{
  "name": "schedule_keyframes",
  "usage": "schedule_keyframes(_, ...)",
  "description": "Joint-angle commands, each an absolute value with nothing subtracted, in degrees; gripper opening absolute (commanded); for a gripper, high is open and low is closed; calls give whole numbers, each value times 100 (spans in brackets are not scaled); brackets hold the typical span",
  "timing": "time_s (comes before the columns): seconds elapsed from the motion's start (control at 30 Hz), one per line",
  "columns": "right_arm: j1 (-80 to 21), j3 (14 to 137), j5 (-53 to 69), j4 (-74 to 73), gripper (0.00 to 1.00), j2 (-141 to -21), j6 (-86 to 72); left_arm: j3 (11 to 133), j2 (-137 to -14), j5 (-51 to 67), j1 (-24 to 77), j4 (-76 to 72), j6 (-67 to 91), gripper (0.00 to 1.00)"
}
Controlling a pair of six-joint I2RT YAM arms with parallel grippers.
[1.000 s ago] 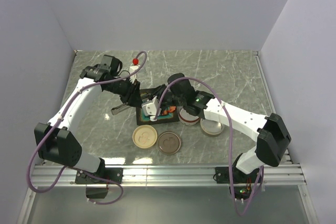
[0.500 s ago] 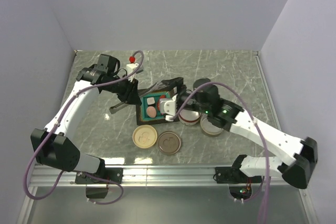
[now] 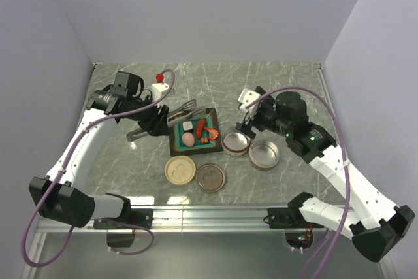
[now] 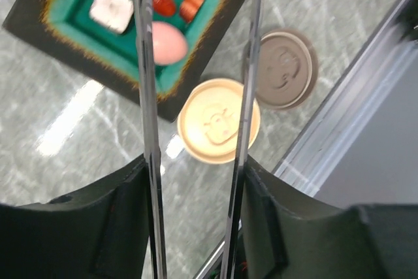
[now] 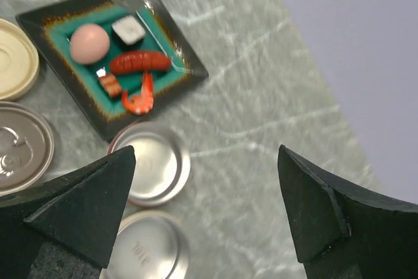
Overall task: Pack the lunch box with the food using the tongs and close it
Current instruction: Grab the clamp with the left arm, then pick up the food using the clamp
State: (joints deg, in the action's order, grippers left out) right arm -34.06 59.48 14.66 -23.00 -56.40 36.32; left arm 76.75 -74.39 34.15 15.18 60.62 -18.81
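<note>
My left gripper (image 3: 151,124) is half open around the tongs (image 3: 173,115), and both silver arms (image 4: 147,96) rest against its fingers (image 4: 124,213). The tong tips hover spread over the tray's far left corner. The teal tray (image 3: 176,143) carries the food: a pink egg (image 3: 189,138), a white cube (image 3: 187,126), a red sausage (image 3: 200,129) and a shrimp (image 3: 210,135). The lunch box's two round steel tins (image 3: 235,143) (image 3: 264,154) lie right of the tray. My right gripper (image 3: 248,114) hangs open above the marble, over and just beyond the tins (image 5: 153,164), holding nothing.
A cream lid (image 3: 179,170) and a brown lid (image 3: 210,177) lie flat in front of the tray. The metal rail (image 3: 209,213) runs along the table's near edge. Grey walls close in the left, back and right sides.
My right gripper has left the tray, swung back to the right and opened wide. The left gripper drew back to the left with the tongs, whose arms have spread apart.
</note>
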Motion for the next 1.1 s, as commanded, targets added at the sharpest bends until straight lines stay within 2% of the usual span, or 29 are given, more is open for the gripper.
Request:
schedule_keyframes(0.0, -3007, 5959, 1626, -2741, 96, -5414, 2918, 7664, -7198, 3059, 1520, 6257, -2241, 55)
schedule_keyframes(0.33, -2181, 6108, 2048, -3752, 96, -5493, 2461, 7471, -7321, 2444, 1626, 6688, -2873, 57)
schedule_keyframes(1.07, -1775, 6047, 2021, -3929, 97, -5519, 2083, 6671, -7760, 1406, 1986, 6162, -2909, 61)
